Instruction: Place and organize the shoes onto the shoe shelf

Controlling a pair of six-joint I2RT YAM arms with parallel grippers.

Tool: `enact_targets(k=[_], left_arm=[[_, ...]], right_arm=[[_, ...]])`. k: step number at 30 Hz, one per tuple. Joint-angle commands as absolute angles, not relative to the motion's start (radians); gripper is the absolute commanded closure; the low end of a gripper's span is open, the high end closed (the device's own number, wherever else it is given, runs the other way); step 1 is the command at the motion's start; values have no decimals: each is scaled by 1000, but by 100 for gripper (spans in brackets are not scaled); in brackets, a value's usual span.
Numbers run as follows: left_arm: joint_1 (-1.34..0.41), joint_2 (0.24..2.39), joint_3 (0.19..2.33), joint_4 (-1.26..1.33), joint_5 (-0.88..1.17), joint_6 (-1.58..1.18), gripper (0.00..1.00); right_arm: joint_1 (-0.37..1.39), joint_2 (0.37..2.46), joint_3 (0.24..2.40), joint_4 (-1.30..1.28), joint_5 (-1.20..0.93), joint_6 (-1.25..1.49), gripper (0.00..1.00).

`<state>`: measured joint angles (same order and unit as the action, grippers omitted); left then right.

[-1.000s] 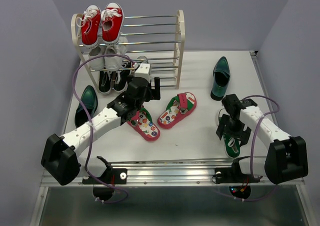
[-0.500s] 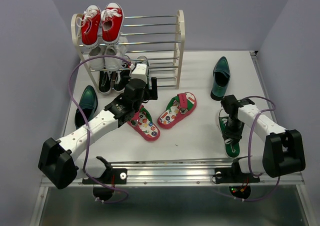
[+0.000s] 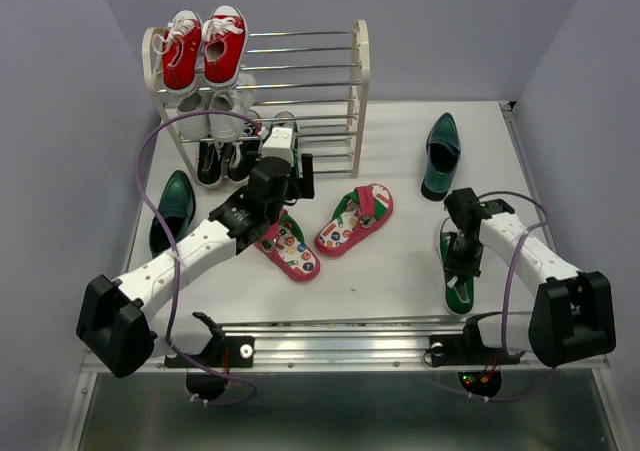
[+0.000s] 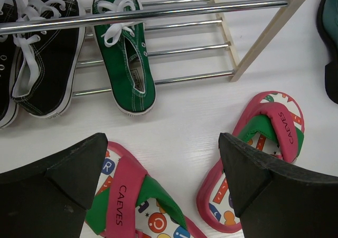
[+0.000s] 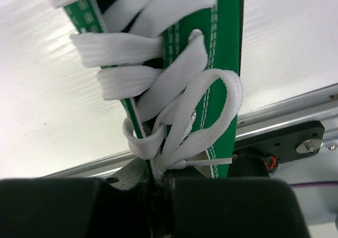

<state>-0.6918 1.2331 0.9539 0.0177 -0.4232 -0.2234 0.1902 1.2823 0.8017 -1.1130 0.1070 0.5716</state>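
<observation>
The shoe shelf (image 3: 357,91) stands at the back left, with one green sneaker (image 4: 127,58) on its bottom rods. My left gripper (image 4: 163,180) hangs open just in front of the shelf, above the gap between the two pink-red flip-flops (image 4: 132,206) (image 4: 264,143). The other green sneaker (image 3: 458,289) lies near the front right edge. My right gripper (image 5: 161,182) is shut on its upper edge by the white laces (image 5: 158,79). One teal dress shoe (image 3: 440,156) lies at the back right. The other teal dress shoe (image 3: 172,209) lies left of the shelf.
Red sneakers (image 3: 205,49) fill the left of the top tier and white sneakers (image 3: 215,111) the middle tier. Black sneakers (image 4: 45,64) sit beside the green one on the bottom rods. A metal rail (image 3: 350,336) runs along the table's near edge.
My right gripper has closed on the green sneaker, which now looks narrower and turned. The left arm shifted slightly to the left, then held still.
</observation>
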Motion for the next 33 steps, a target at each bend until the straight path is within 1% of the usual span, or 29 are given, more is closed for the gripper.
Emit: enact_targets(k=[1,4,10,15,17,20,21,23,27,33], left_arm=[[-692,1209,946,49,-449,-230,1],[-692,1201,951,31,-459,-242,1],[-692,1172,957,2,-482,-270,1],[-692,1147,965,-70,-506,-311,1],[-692,1134,968,-93,-525,-340,1],[-692,1117,965,-127,-535,-367,1],[-692,1114,959,-136,-532,-370,1],[-692,1106,960,-158,-546,-380,1],[-692,1088,960,-221,-577,-416,1],[-692,1052,950,-245,-569,-445,1]], right_arm=[[186,1187,873,-1037,84,503,99],[198,1160,954,-1051,100,471,99],[316,1184,1118,-1083,146,445,99],[428,1239,1224,-1066,86,426,99],[498,1287,1273,-1049,48,423,99],[541,1348,1316,-997,8,420,99],[551,1364,1322,-968,-52,414,99],[577,1417,1344,-953,-89,408,99],[649,1521,1420,-943,-98,393,99],[702,1646,1537,-887,-175,422,99]])
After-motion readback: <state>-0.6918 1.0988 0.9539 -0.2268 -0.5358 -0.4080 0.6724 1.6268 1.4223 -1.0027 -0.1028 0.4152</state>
